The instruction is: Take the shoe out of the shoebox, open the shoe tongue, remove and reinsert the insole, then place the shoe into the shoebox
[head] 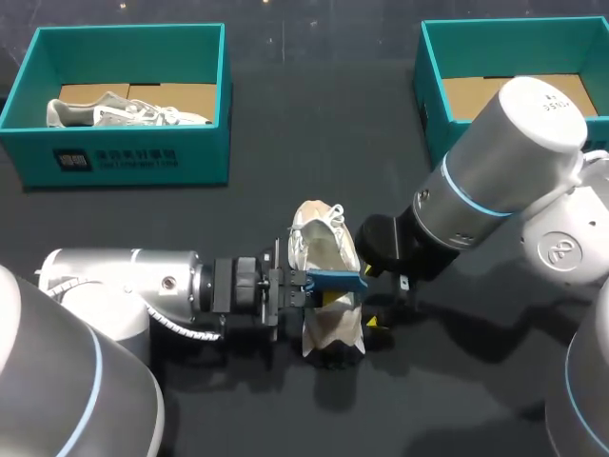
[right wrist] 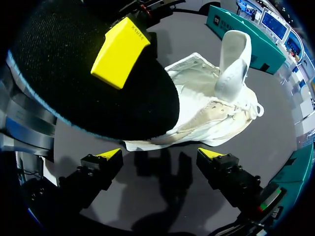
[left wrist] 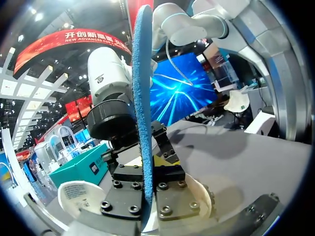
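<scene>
The shoe (head: pixel 324 249) sat on the worktop (head: pixel 285 162) with its opening upward and its tongue raised, which we judged left the inside free for the insole. Our left gripper (left wrist: pixel 146 177) was clamped on the blue insole (left wrist: pixel 141 98), edge-on between its fingers, and held it just over the shoe's opening. Our right gripper (right wrist: pixel 161 155) stood wide open and empty just beside the shoe, apart from it. We judged it was placed there to steady the shoe.

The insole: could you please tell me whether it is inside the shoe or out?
Out. The left claw holds the insole edge-on, crosswise above the shoe on the table, not lying inside it.
</scene>
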Tool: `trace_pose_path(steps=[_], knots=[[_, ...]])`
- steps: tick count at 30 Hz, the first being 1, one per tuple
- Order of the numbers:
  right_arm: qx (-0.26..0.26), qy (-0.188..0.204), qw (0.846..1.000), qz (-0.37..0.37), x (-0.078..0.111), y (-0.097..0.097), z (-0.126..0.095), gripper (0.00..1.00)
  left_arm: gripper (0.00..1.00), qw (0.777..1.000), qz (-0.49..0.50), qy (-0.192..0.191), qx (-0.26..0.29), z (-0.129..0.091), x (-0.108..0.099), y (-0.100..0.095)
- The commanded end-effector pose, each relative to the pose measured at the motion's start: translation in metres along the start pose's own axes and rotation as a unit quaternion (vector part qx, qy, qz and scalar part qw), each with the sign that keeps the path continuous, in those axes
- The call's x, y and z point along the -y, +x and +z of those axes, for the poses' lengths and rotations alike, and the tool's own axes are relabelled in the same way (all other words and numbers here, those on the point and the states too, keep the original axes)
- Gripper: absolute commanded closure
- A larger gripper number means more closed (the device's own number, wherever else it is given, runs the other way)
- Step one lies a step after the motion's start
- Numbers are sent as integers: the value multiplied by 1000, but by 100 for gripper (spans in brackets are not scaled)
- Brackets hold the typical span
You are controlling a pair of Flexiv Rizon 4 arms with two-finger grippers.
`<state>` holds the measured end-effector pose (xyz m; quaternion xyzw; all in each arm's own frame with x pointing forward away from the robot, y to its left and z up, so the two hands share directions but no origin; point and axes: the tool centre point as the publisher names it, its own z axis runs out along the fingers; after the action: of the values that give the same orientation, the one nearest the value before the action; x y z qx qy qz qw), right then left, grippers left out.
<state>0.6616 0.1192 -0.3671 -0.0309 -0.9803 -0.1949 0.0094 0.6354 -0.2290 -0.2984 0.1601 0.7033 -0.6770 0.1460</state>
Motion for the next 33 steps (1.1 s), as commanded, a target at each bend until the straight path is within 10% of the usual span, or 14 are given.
trace_pose_path(steps=[1,33], knots=[[1,0,1000,0,0,1,1,0,100,1000,-3,-5,5,9,-7,0],[1,0,1000,0,0,1,1,0,100,996,-10,-88,25,7,-72,-10]])
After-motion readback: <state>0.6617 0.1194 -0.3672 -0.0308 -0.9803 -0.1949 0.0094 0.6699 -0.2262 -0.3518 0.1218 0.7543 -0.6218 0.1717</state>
